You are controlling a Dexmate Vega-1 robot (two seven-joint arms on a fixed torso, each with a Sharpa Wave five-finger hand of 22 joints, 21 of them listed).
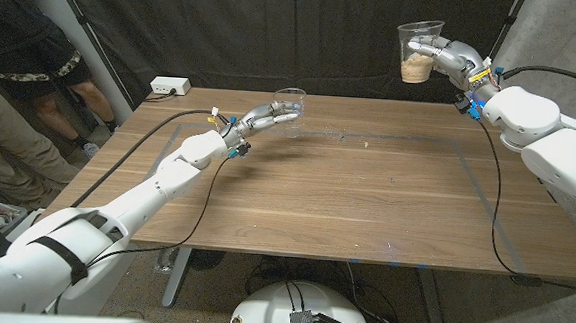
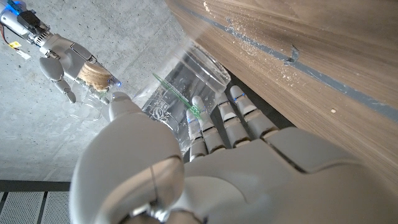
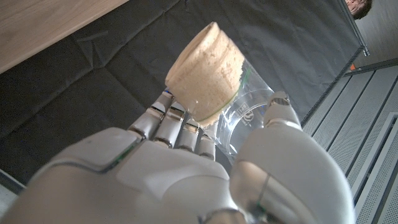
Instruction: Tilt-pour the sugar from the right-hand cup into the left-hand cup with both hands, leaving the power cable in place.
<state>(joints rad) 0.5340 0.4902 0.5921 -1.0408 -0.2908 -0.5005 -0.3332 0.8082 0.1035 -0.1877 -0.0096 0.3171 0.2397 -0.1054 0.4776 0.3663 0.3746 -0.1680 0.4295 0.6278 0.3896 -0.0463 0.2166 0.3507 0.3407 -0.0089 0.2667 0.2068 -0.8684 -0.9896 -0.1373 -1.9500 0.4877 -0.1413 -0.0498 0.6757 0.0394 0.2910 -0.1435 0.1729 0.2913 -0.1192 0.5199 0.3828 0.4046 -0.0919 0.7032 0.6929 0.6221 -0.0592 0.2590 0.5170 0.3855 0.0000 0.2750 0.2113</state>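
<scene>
Clear cup [image 1: 418, 47] of tan sugar [image 1: 415, 70], brown wood-grain table [image 1: 347, 185], black curtain [image 1: 276, 31]

In the head view the left hand [image 1: 263, 116] comes to the empty cup [image 1: 290, 103] from the left, so its fingers can be made out around the side. At one o'clock the right hand [image 1: 445, 59] hides part of the sugar cup [image 1: 418, 51]. A person [image 1: 20, 40] at ten o'clock is cut off by the picture's edge. The power strip [image 1: 169, 87] is too small for detail
</scene>
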